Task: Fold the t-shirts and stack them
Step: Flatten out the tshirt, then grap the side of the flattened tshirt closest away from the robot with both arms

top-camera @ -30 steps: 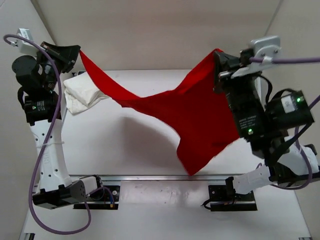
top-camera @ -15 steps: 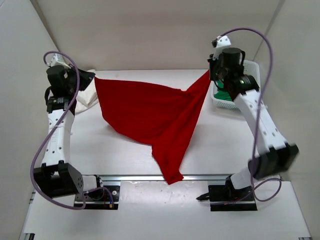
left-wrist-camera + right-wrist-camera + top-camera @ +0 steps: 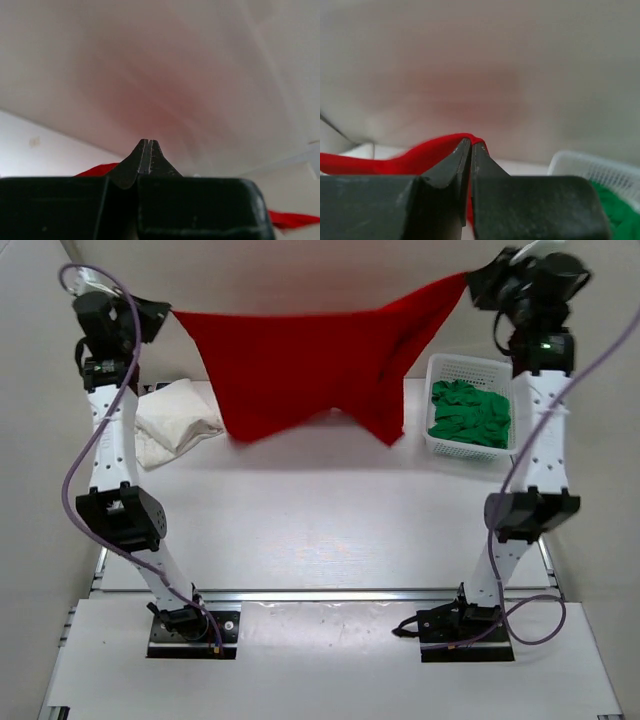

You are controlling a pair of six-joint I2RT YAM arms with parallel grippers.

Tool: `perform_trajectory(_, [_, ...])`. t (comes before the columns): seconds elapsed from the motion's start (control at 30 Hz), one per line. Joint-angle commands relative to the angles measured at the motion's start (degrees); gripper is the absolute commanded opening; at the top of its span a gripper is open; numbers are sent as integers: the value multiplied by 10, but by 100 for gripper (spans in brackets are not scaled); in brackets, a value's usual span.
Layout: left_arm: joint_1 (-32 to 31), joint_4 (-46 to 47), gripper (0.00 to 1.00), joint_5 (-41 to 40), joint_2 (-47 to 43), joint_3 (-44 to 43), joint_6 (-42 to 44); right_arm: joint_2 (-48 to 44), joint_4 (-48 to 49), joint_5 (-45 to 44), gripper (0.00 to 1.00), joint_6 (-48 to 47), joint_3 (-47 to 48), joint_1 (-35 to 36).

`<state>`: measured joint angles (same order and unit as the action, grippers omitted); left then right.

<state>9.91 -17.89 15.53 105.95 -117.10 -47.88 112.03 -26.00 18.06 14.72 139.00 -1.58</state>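
While both arms reach high, one red t-shirt (image 3: 300, 370) hangs spread between them above the far side of the table (image 3: 320, 510), the left gripper (image 3: 158, 312) clamped shut on one top corner and the right gripper (image 3: 480, 284) pinched tight on the other. Two more lie below: one off-white t-shirt (image 3: 175, 422) folded on the table at left, one green t-shirt (image 3: 470, 412) inside the single white basket (image 3: 470, 362) at right.

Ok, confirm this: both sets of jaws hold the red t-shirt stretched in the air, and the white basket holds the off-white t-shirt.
No: the white basket holds the green t-shirt, as the top external view shows; the off-white t-shirt lies on the table. The red t-shirt is indeed stretched in the air between both sets of jaws.
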Motion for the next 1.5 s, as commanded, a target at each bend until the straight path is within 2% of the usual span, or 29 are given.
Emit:
perform_trajectory(0.0, [30,27,0,9,-50,-45,-16,-96,67,31,0,7,38,-4])
perform_trajectory(0.17, [26,41,0,-8,-92,33,12,-119,8,19,0,-36,-29,-3])
perform_trajectory(0.2, [22,45,0,-21,-110,51,19,-124,-11,1,1,-49,-71,3])
perform_trajectory(0.23, [18,44,0,-40,-124,96,37,-154,-5,-7,0,-66,-139,14])
perform_trajectory(0.27, [13,60,0,-52,-157,166,53,-197,9,-21,0,-81,-247,21])
perform_trajectory(0.3, [7,89,0,-72,-198,243,61,-224,50,-24,0,-81,-308,29])
perform_trajectory(0.37, [6,113,0,-81,-246,348,74,-308,94,-21,0,-75,-507,26])
perform_trajectory(0.4, [4,125,0,-89,-275,412,78,-320,102,-29,0,-65,-544,23])
perform_trajectory(0.5, [1,129,0,-118,-332,548,98,-391,90,-20,0,-42,-742,26])
perform_trajectory(0.63, [34,138,0,-76,-380,731,92,-466,74,-26,0,-38,-898,67])
perform_trajectory(0.7, [42,132,0,-72,-388,786,97,-492,65,-1,0,-27,-973,61])
perform_trajectory(0.77, [38,108,0,-81,-393,824,104,-517,29,28,0,-20,-1001,48])
perform_trajectory(0.9, [56,92,0,-42,-426,895,101,-581,-77,36,0,-24,-1017,41])
perform_trajectory(0.97, [65,57,0,-35,-453,909,112,-612,-139,4,0,7,-994,95])
perform_trajectory(1.03, [64,25,0,-41,-484,905,130,-643,-175,19,0,29,-975,114])
perform_trajectory(1.1, [55,-18,0,-82,-515,877,151,-659,-231,50,0,43,-980,108])
perform_trajectory(1.2, [-7,-98,0,-138,-537,822,182,-737,-291,36,1,84,-1002,129])
perform_trajectory(1.23, [-11,-107,0,-147,-541,812,190,-774,-298,23,0,111,-1009,140])
perform_trajectory(1.33, [-17,-123,0,-154,-551,827,195,-810,-338,5,1,155,-1016,177])
perform_trajectory(1.47, [3,-102,0,-138,-552,841,197,-785,-307,-33,0,185,-1025,224])
